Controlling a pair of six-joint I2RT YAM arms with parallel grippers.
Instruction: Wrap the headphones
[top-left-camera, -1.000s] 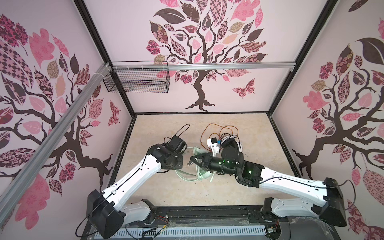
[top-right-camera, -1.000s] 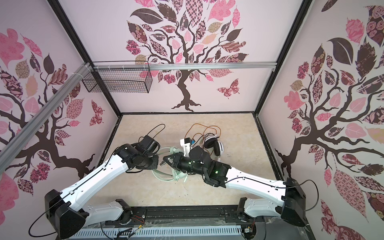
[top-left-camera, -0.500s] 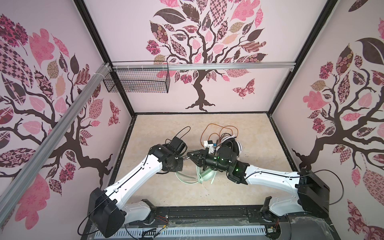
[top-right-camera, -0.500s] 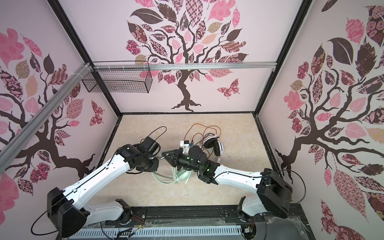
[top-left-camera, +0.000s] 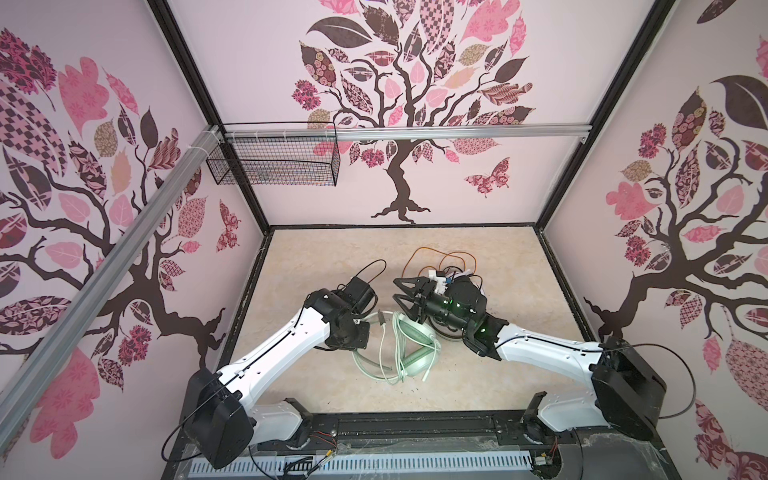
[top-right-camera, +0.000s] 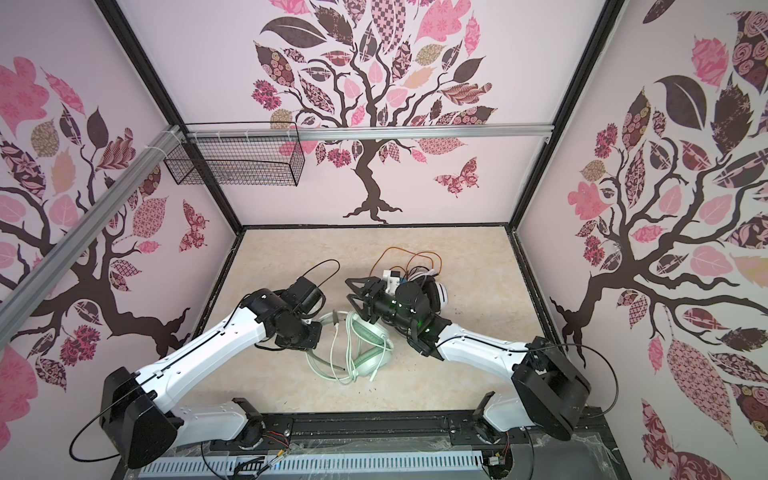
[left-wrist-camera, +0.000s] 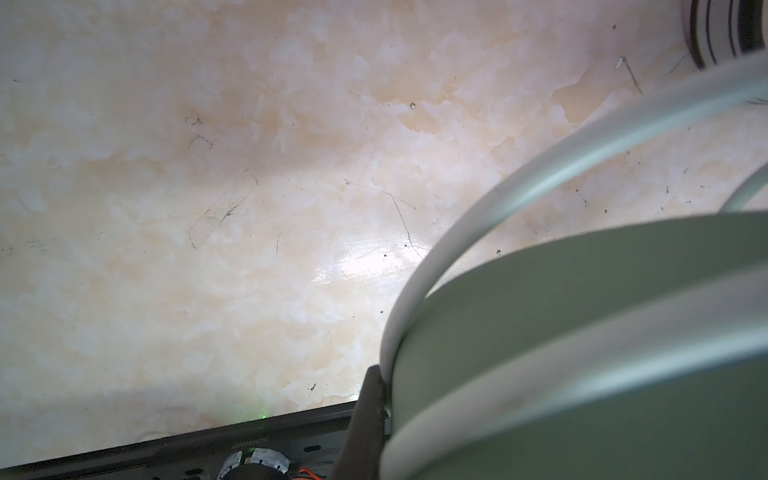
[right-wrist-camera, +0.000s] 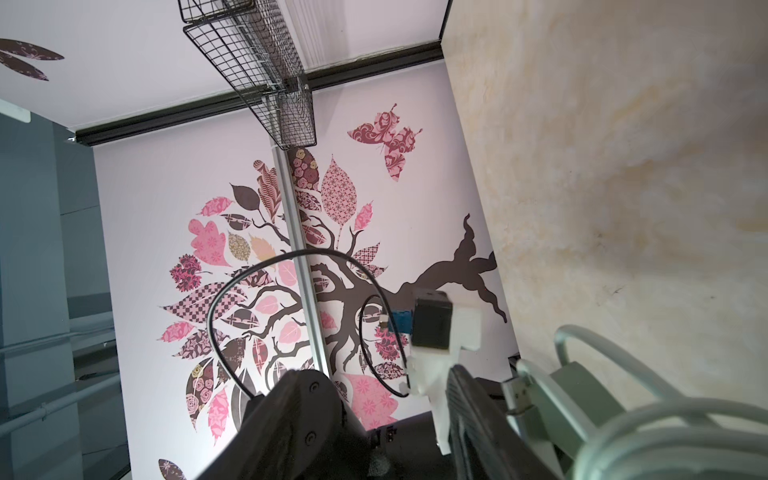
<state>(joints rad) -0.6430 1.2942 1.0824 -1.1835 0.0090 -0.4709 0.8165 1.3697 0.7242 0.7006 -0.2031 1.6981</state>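
Two jobs: the left end effector pinches the mint-green headphones; the right end effector is wide, empty. Next it should grab and wind the pale cord.

Headphones mint-green & white, tabletop beige marbled, walls pale pink w/ dk-brown tree decal, pink patterned leaves, wire basket blk.

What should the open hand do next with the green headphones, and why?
Probably lower the right hand onto the pale cord and close. It is open and empty above the table, the left hand is shut on the mint-green headphones, and their cord lies in loose loops.
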